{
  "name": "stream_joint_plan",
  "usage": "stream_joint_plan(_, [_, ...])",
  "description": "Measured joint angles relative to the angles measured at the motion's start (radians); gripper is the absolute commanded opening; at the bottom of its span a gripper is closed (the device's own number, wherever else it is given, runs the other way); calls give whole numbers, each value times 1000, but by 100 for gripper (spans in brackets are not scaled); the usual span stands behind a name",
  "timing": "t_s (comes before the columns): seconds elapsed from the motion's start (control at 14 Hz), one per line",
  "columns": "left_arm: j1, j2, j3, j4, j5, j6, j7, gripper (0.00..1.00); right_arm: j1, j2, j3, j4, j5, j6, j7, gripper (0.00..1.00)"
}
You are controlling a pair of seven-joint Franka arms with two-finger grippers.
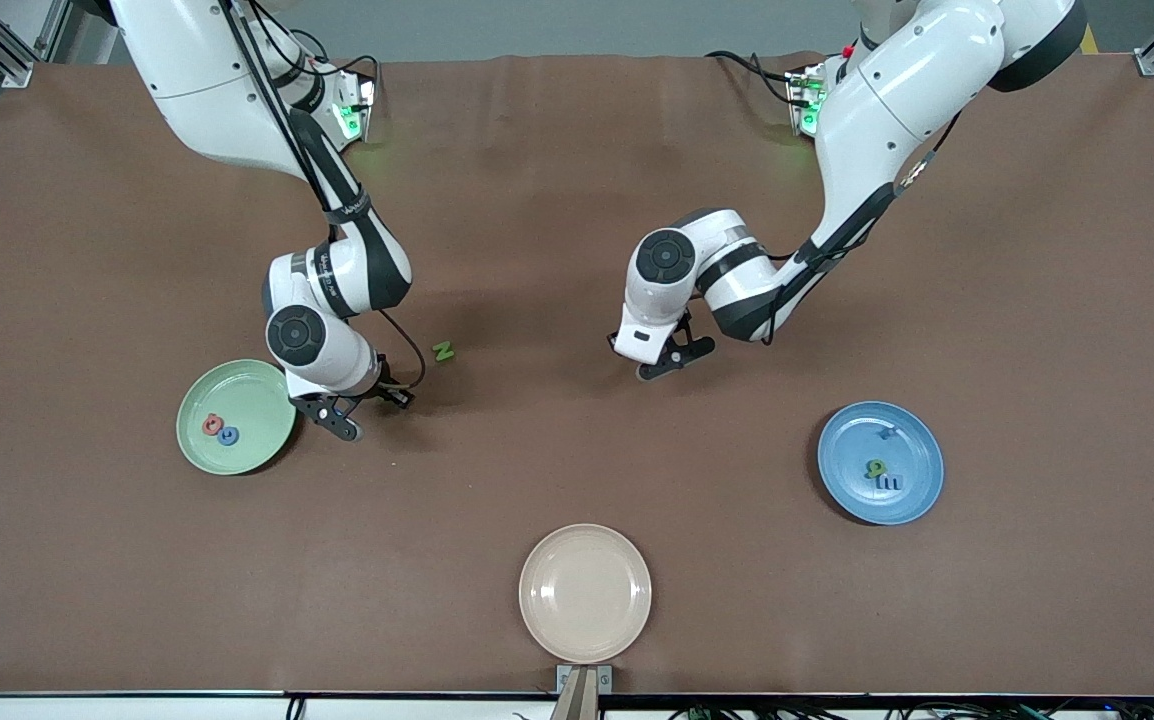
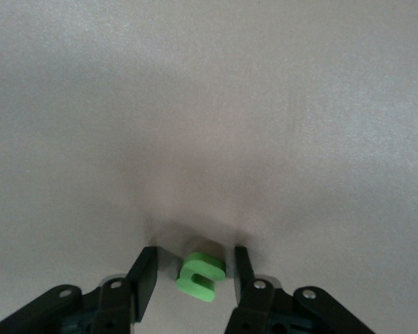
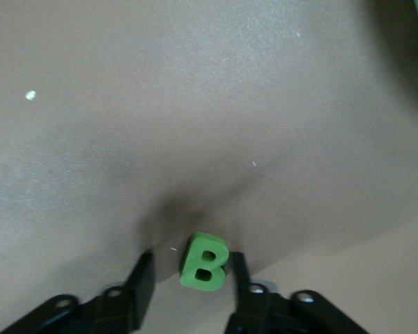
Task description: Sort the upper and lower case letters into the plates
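In the right wrist view a green B (image 3: 204,262) lies on the table between the open fingers of my right gripper (image 3: 191,257). It touches one finger and stands apart from the other. That gripper (image 1: 369,410) is low beside the pale green plate (image 1: 247,385), which holds a red letter (image 1: 211,425) and a blue letter (image 1: 228,436). My left gripper (image 2: 195,253) is open around a green hook-shaped letter (image 2: 202,276), low near the table's middle (image 1: 672,362). A green N (image 1: 444,351) lies loose between the arms. The blue plate (image 1: 857,450) holds a green letter (image 1: 875,468) and a blue m (image 1: 891,483).
A beige plate (image 1: 585,593) sits near the table's edge closest to the front camera, midway along. Both arms reach low over the brown table (image 1: 577,470).
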Motion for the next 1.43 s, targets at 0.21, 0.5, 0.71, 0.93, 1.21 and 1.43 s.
stream_joint_plan(0.21, [-4,0,0,0,0,0,0,50,0,0,1,0,1,6,0,27])
stream_joint_plan(0.5, [-4,0,-1,1,0,0,0,48,0,0,1,0,1,7,0,21])
stream_joint_plan(0.71, [-5,0,-1,1,0,0,0,40,3,-3,1,1,0,-5,-1,17])
stream_joint_plan(0.93, [-7,1,-3,2,0,0,0,25,6,-40,-1,12,-2,-76,-32,17])
stream_joint_plan(1.21, [-7,1,-3,4,0,0,1,0,-67,-149,-27,27,-9,-221,-264,18])
stream_joint_plan(1.43, [2,1,8,17,40,0,1,0,-208,-176,-33,22,-17,-240,-510,18])
